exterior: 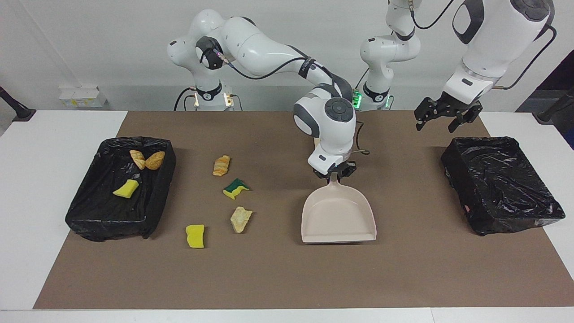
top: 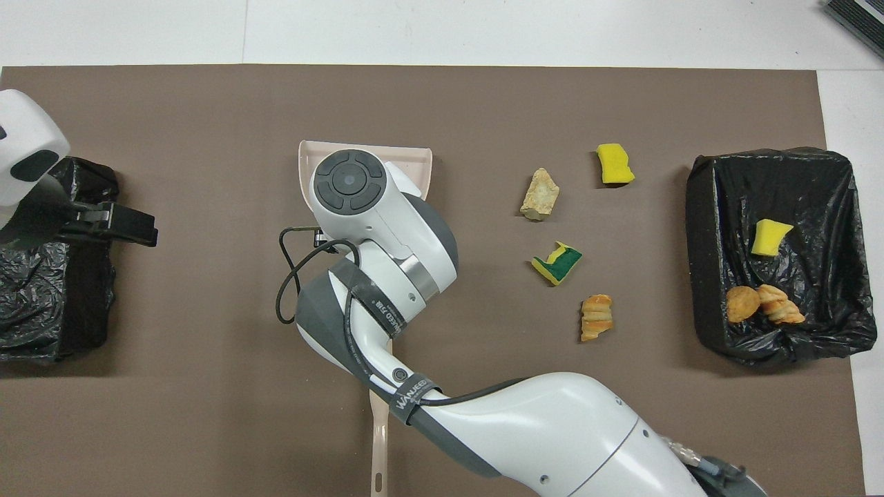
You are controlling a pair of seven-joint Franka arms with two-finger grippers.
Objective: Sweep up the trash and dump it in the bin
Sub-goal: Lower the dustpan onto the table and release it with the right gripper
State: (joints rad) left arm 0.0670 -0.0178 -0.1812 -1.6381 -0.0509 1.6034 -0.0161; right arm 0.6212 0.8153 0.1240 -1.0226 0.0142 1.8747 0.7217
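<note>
Right gripper (exterior: pixel 334 176) low, fingers clamped, wrist vertical; left gripper (exterior: pixel 444 117) raised, seemingly spread.

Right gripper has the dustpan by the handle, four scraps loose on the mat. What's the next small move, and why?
Probably set the dustpan down where it is and let go. It looks empty, the right gripper holds its handle, and the four scraps lie apart from it toward the right arm's end; the brush lies untouched. The left gripper waits, open.

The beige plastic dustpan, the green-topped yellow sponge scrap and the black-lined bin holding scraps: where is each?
Beige plastic dustpan (exterior: pixel 337 218): facing view, on its flat pan floor.
Green-topped yellow sponge scrap (top: pixel 558 262): overhead view, on its green top.
Black-lined bin holding scraps (exterior: pixel 96 213): facing view, on a bare part of its liner.
</note>
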